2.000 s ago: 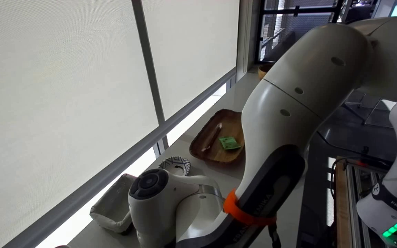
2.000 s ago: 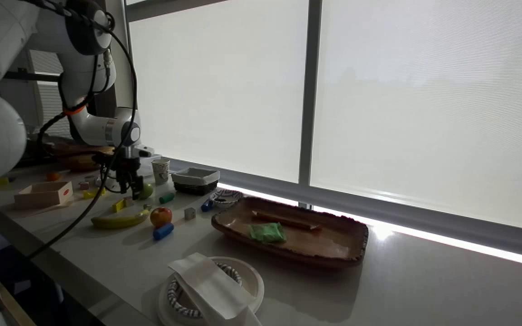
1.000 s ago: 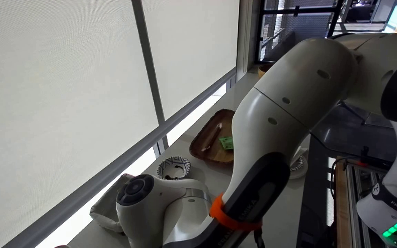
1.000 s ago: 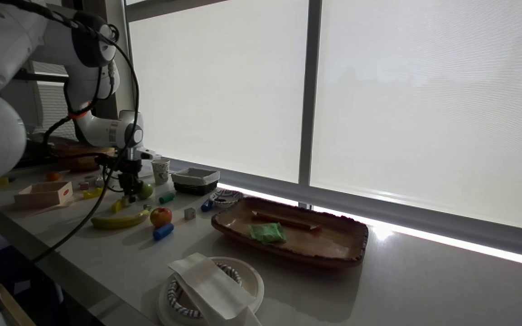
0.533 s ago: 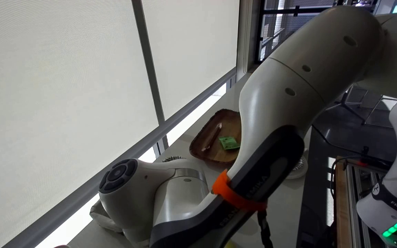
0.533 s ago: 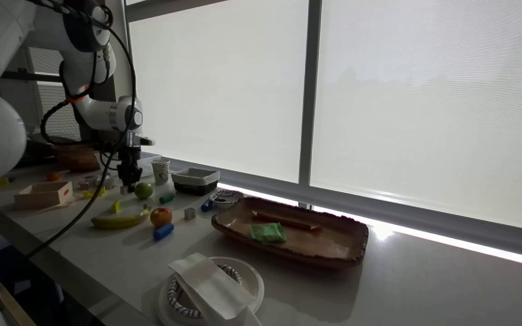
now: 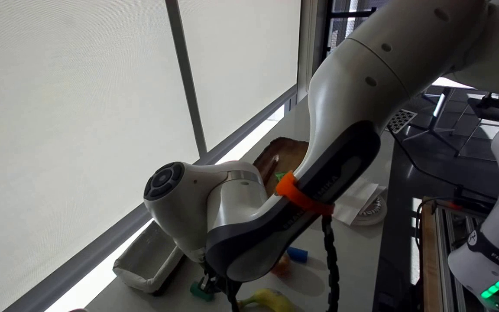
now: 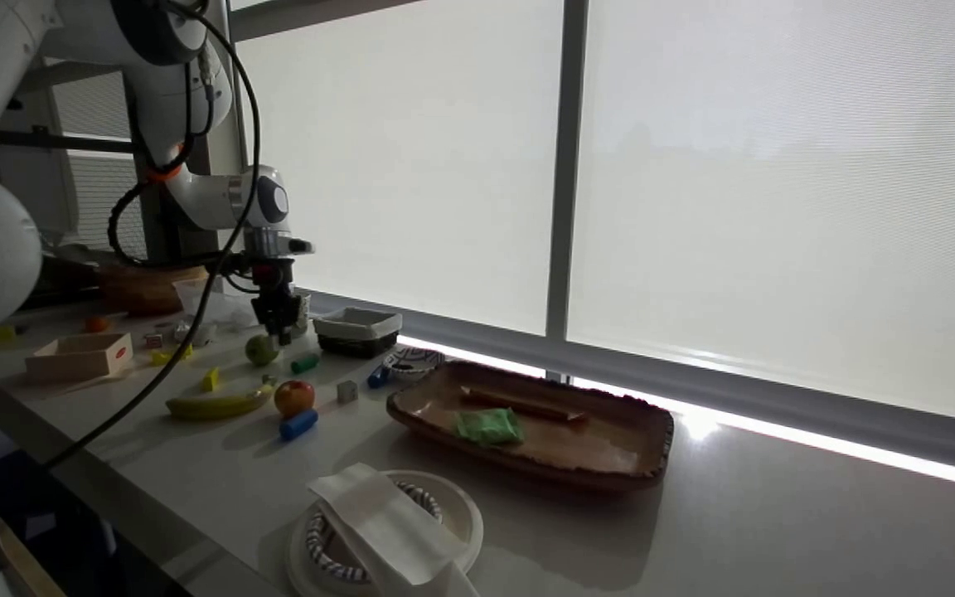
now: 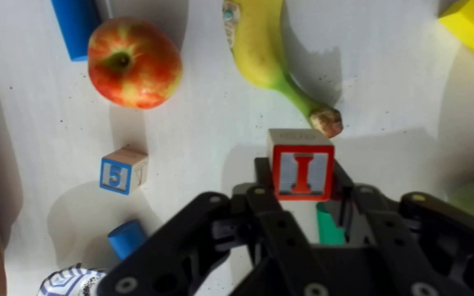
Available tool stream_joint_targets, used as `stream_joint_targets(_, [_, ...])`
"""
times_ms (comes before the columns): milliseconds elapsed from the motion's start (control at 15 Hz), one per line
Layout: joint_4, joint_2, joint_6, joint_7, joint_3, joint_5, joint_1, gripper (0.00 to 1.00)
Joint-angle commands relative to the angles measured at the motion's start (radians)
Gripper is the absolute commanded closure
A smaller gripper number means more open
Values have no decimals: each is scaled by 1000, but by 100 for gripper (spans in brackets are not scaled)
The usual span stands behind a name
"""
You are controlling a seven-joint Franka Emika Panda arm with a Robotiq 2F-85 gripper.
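Pale window shades take up the upper middle and right of an exterior view for me, and below them the white table runs down into the lower right corner. My arm crosses an exterior view from the upper right to the bottom centre. A long wooden tray sits below and right of centre in an exterior view. At the bottom of that frame, left of centre, I see a plate with a napkin draped over it, and a lined basket stands left of centre, near the window.

My gripper reaches up from the bottom of the wrist view, right of centre. At top centre there I have the banana, its stem angling down to the right. A green packet lies in the tray. The red apple is at upper left in the wrist view, a blue cylinder just beside it. A green cylinder is partly hidden behind the gripper at lower right, and a number block shows a blue 5 at left. Right of centre is the letter block, red I facing me: my jaws pinch it from both sides, above the table.
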Motion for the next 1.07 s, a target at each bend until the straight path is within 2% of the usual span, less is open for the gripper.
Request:
stream_joint_targets(0, [-94, -20, 103, -40, 6, -44, -63, 91])
stream_joint_targets(333, [-135, 10, 225, -143, 5, -40, -140, 91])
stream_joint_targets(600, [-149, 29, 271, -249, 28, 8, -186, 91])
stream_joint_targets(1000, [-134, 62, 246, -358, 63, 65, -208, 91])
